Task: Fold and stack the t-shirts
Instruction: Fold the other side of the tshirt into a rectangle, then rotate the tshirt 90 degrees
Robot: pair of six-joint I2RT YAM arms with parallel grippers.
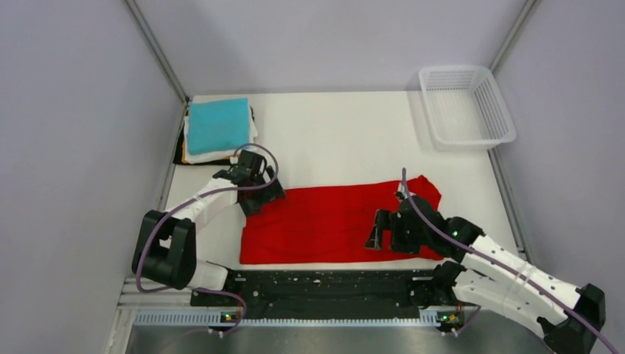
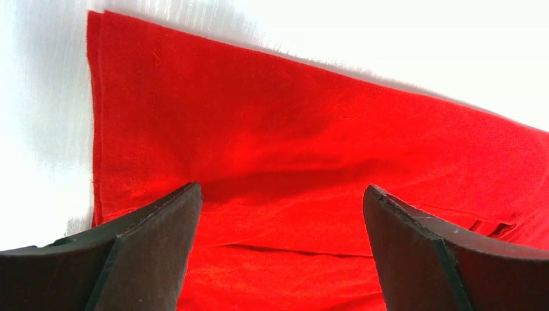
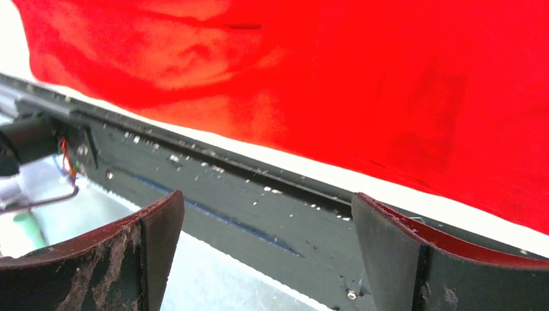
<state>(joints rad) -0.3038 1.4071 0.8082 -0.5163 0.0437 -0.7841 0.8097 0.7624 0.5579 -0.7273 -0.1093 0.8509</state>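
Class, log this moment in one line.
red t-shirt: flat, partly folded | left jaws: open, over its left end | right jaws: open, at its near edge

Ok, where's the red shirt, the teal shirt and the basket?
red shirt [image 1: 324, 225]: top view, middle of the cloth.
teal shirt [image 1: 217, 125]: top view, middle of its top face.
basket [image 1: 501, 114]: top view, its right wall.

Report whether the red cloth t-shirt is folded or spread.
Partly folded: the red cloth t-shirt lies flat as a long band, doubled layers showing at its edge in the left wrist view.
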